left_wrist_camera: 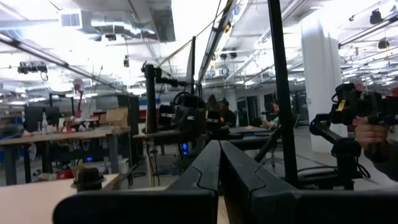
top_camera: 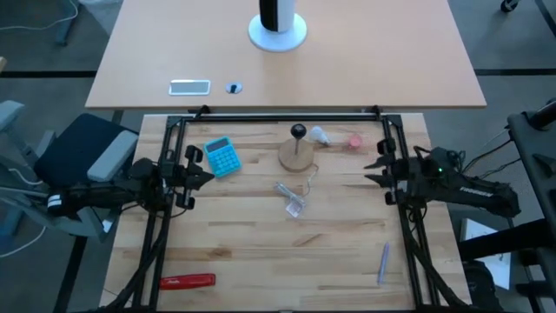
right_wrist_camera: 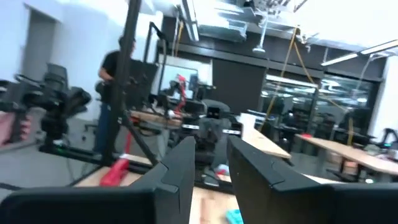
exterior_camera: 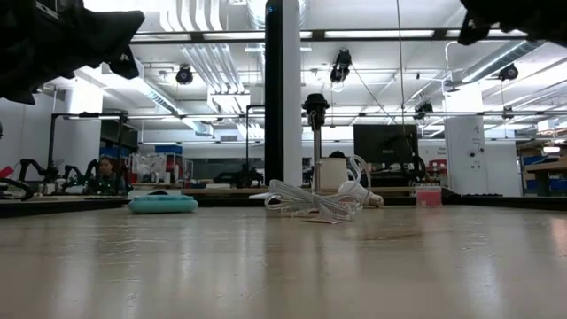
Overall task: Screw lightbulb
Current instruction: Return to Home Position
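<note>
The lightbulb (top_camera: 321, 136), a small white globe, lies on the wooden table near its far edge. It is beside a round wooden disc (top_camera: 296, 156) that carries an upright black socket (top_camera: 299, 131). In the low view the socket (exterior_camera: 315, 105) stands on its post above the table. My left gripper (top_camera: 205, 170) hovers at the table's left side, shut, with its fingers (left_wrist_camera: 214, 168) together and nothing between them. My right gripper (top_camera: 372, 172) hovers at the right side, open, with a narrow gap between its fingers (right_wrist_camera: 180, 168). Both are clear of the bulb.
A blue calculator (top_camera: 222, 156) lies left of the disc and a small pink-red round thing (top_camera: 354, 140) lies right of the bulb. A bundled whitish cord sits mid-table. A red tool (top_camera: 187, 281) and a pen (top_camera: 382, 261) lie near the front edge.
</note>
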{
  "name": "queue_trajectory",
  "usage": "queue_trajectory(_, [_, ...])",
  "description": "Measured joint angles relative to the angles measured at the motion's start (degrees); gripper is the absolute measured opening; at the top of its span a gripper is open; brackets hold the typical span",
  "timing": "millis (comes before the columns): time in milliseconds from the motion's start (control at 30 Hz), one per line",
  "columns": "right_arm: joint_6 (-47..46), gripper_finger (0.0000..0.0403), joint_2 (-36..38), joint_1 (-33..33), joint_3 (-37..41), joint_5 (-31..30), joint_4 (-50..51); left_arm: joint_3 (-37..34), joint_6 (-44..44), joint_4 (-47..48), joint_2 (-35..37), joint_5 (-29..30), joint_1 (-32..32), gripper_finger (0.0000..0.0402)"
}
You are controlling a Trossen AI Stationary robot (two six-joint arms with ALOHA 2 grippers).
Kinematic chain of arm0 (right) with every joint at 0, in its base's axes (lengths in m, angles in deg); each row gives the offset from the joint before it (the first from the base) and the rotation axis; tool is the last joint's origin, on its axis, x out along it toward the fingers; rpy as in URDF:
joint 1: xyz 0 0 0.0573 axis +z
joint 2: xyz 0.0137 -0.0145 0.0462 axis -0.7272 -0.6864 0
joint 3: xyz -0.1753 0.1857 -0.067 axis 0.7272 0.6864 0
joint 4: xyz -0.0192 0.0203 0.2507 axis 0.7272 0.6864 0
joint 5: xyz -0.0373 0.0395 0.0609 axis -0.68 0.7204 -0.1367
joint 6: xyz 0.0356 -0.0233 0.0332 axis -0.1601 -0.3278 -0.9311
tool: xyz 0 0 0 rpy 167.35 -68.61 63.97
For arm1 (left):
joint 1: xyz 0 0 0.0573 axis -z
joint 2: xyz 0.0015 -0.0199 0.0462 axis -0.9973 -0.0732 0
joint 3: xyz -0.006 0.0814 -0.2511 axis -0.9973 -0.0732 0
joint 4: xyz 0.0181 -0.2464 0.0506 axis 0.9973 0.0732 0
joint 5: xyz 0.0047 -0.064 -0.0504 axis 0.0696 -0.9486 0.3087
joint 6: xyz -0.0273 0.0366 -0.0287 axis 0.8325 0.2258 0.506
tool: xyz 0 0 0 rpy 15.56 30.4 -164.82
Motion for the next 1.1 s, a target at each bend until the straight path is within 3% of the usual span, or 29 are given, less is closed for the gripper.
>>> queue_trajectory(233, [-4.4, 0.0074, 12.7, 0.0, 6.8, 2.2, 5.6, 0.0, 0.0, 0.0, -3.1, 0.0, 0.0, 0.0])
queue_trajectory(467, [-2.1, 0.0057, 10.7, 0.1, 9.6, 10.5, 8.0, 0.0, 0.2, 0.0, -6.6, 0.0, 0.0, 0.0])
queue_trajectory(800, [-2.0, 0.0039, 10.6, 0.1, 13.0, 10.6, 8.8, 0.0, 0.2, 0.4, -12.0, 0.0, 0.0, 0.0])
queue_trajectory(1100, [-3.0, 0.0047, 10.0, 0.1, 13.1, 10.5, 9.3, 0.0, 0.2, 0.4, -16.6, 0.0, 0.0, 0.0])
